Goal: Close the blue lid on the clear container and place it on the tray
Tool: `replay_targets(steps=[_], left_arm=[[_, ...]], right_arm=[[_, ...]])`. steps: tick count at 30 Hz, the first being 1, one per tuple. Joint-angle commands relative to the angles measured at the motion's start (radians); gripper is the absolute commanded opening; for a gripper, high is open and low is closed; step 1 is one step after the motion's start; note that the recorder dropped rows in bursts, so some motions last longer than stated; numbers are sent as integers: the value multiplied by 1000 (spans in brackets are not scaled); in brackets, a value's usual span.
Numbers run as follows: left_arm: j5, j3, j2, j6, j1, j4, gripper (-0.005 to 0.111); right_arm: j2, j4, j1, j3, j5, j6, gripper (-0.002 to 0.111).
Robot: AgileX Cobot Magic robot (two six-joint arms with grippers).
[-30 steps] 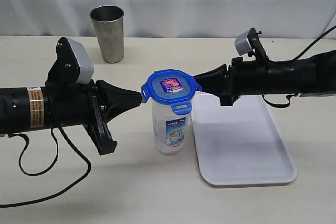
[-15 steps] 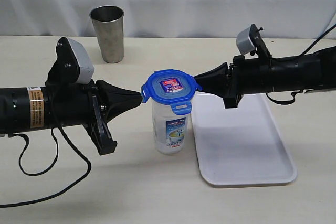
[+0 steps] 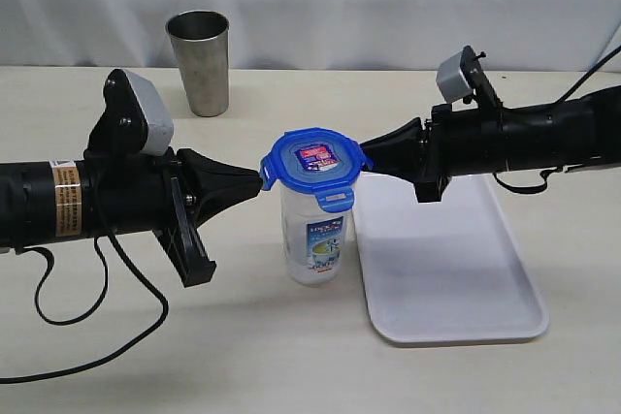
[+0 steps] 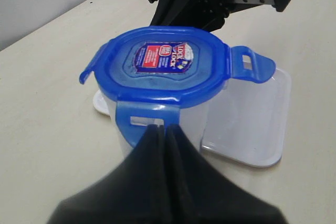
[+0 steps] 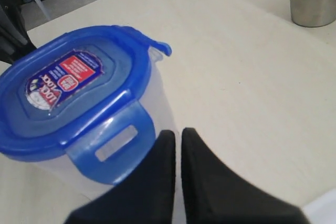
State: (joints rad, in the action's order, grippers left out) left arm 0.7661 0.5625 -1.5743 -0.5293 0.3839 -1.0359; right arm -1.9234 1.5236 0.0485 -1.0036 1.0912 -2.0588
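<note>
Bracing from opposite sides, the closed left gripper (image 3: pixel 260 179) and closed right gripper (image 3: pixel 369 155) press the blue lid (image 3: pixel 315 164), seemingly to snap its flaps onto the clear container (image 3: pixel 315 239).

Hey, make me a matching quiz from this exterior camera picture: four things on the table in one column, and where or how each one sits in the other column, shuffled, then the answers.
Column one:
1. blue lid
2. clear container
3. tray
4. steel cup

Column two:
A. stands alone at the back of the table
B. lies flat, just right of the container
C. sits on top of the container
D. stands upright on the table, printed label facing the camera

Pairs: 1-C, 2-D, 3-B, 4-A
</note>
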Motion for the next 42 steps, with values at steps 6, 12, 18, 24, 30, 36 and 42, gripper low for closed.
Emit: replay_targets(steps=[6, 12, 18, 24, 30, 36, 42], left_arm=[[3, -2, -2, 1, 0, 4, 0], [3, -2, -2, 1, 0, 6, 0], [3, -2, -2, 1, 0, 8, 0], [3, -2, -2, 1, 0, 8, 0], [3, -2, -2, 1, 0, 8, 0], [3, -2, -2, 1, 0, 8, 0], [3, -2, -2, 1, 0, 8, 0]], right_arm=[[44, -26, -4, 9, -17, -3, 4], [46, -26, -4, 18, -30, -5, 4], [46, -40, -4, 20, -29, 4, 4], [46, -52, -4, 20, -29, 11, 4], [46, -59, -4, 20, -29, 15, 4], [48, -57, -4, 20, -29, 22, 4], [58, -60, -4, 20, -104, 42, 4]])
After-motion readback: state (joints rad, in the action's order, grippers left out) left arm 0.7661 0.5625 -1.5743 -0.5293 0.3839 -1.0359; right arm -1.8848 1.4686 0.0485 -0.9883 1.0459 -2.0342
